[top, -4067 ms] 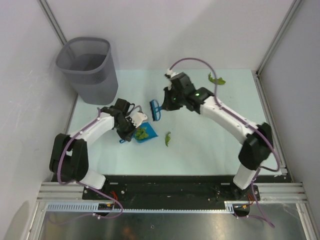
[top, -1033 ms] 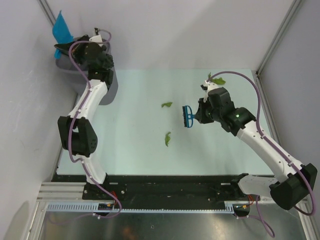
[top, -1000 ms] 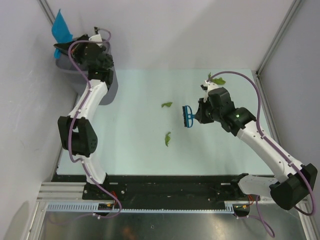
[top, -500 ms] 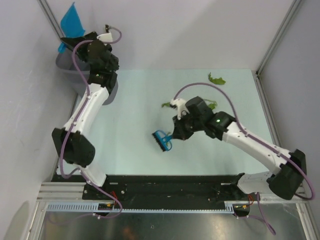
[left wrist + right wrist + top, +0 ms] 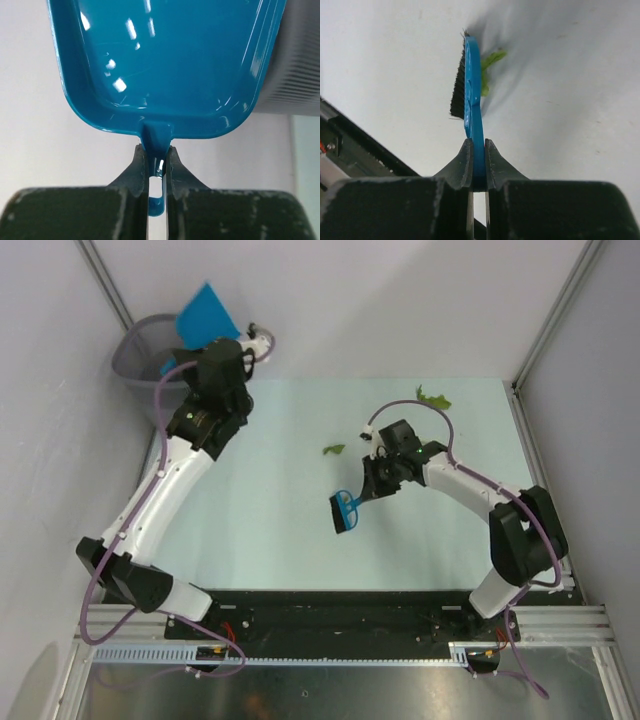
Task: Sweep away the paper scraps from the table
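My left gripper (image 5: 222,348) (image 5: 156,150) is shut on the handle of the blue dustpan (image 5: 205,312) (image 5: 165,65), held high over the grey mesh wastebasket (image 5: 150,340); the pan looks empty. My right gripper (image 5: 366,490) (image 5: 478,145) is shut on the blue brush (image 5: 345,512) (image 5: 471,90), bristles down near the middle of the table (image 5: 260,530). One green paper scrap (image 5: 487,67) lies right beside the brush head. Another scrap (image 5: 333,449) lies behind it at mid-table. A third scrap (image 5: 433,399) lies at the far right edge.
The wastebasket stands at the table's far left corner and also shows in the left wrist view (image 5: 295,65). Metal frame posts and white walls enclose the table. The black base rail (image 5: 350,145) runs along the near edge.
My left arm has swung the dustpan up, over the basket's right side. My right arm has drawn back and moved the brush slightly right and turned it.
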You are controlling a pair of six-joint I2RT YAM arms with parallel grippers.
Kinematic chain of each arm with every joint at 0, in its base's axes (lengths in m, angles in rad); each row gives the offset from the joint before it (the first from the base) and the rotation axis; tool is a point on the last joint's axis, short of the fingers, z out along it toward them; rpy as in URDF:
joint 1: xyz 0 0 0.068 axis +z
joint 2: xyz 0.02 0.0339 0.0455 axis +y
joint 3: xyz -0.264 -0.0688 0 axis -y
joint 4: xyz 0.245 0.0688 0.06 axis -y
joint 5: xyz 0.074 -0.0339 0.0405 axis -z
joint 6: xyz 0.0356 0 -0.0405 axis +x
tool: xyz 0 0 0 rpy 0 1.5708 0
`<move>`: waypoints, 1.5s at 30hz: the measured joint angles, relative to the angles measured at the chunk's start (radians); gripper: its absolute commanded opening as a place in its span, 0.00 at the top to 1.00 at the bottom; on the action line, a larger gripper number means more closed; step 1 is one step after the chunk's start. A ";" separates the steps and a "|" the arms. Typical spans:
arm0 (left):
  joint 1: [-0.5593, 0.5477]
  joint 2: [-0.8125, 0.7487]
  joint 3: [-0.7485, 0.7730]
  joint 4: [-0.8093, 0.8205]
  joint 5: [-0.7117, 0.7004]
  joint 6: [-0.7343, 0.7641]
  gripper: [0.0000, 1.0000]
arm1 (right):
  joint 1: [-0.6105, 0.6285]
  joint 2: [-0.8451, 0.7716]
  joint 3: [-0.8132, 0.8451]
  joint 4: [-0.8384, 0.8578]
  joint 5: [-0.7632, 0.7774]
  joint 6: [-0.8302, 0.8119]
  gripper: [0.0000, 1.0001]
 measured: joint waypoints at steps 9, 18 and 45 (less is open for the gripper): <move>-0.090 0.000 -0.046 -0.461 0.385 -0.500 1.00 | -0.108 -0.069 0.000 -0.072 0.104 0.008 1.00; -0.089 -0.001 -0.315 -0.607 0.806 -0.771 1.00 | -0.192 -0.214 0.037 -0.029 -0.041 0.015 1.00; -0.021 -0.080 -0.706 -0.554 0.897 -0.834 1.00 | -0.190 0.474 0.344 0.513 0.055 0.577 1.00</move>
